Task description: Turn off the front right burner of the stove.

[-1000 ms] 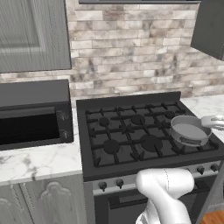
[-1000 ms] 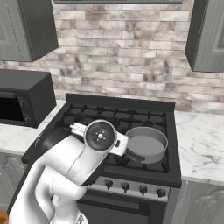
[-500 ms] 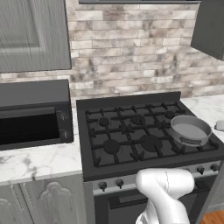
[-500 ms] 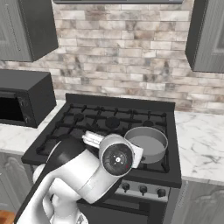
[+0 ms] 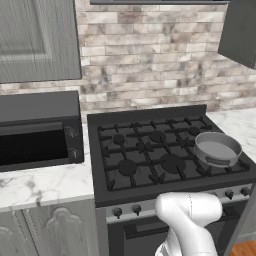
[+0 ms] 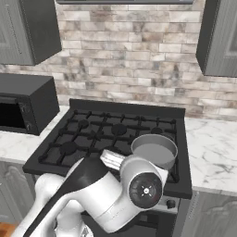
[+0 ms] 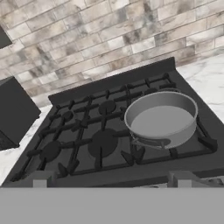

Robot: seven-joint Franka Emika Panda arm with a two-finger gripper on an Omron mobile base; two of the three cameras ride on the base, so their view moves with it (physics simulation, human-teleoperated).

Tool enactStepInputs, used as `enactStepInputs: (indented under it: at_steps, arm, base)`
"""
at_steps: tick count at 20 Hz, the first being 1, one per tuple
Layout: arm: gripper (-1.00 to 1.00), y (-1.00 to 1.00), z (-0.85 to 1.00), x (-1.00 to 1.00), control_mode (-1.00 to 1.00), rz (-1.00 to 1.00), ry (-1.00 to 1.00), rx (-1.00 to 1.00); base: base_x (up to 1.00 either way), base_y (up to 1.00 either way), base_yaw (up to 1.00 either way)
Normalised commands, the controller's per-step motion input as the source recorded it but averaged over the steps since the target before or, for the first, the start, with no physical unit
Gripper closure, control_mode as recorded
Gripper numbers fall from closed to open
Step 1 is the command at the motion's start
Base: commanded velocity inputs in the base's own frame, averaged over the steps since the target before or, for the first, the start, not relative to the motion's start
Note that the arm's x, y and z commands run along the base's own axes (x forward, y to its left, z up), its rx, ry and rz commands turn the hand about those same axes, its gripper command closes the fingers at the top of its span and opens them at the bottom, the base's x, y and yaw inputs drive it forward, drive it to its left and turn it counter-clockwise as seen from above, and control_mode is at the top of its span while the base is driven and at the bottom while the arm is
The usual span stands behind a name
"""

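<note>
Stove (image 5: 150,155): black, knobs along its front edge.
Pan (image 7: 161,119): grey, on stove's front right burner.
Pincer (image 7: 111,180): released, jaws wide apart.

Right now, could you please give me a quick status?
Claw open, empty. Stove knobs untouched. Grey pot on front right burner.

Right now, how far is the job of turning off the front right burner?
Nothing looks done yet. The open gripper hovers in front of the stove, touching no knob. A grey pot sits on the front right burner. Left: reach that burner's knob on the front panel and turn it.
</note>
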Motion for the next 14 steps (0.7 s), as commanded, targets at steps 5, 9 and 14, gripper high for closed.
enactStepInputs:
  at_steps: [5,9,14]
  arm:
    - [-1.00,-0.24,-0.32,-0.20,-1.00,0.01,-0.04,0.00]
    - [-1.00,-0.08,-0.40,-0.10,-1.00,0.00,-0.11,0.00]
    - [-1.00,-0.05,-0.38,0.00,-1.00,-0.01,-0.09,0.03]
  base:
    - [0.00,0.00,0.00]
    - [0.00,0.00,0.00]
    - [0.00,0.00,0.00]
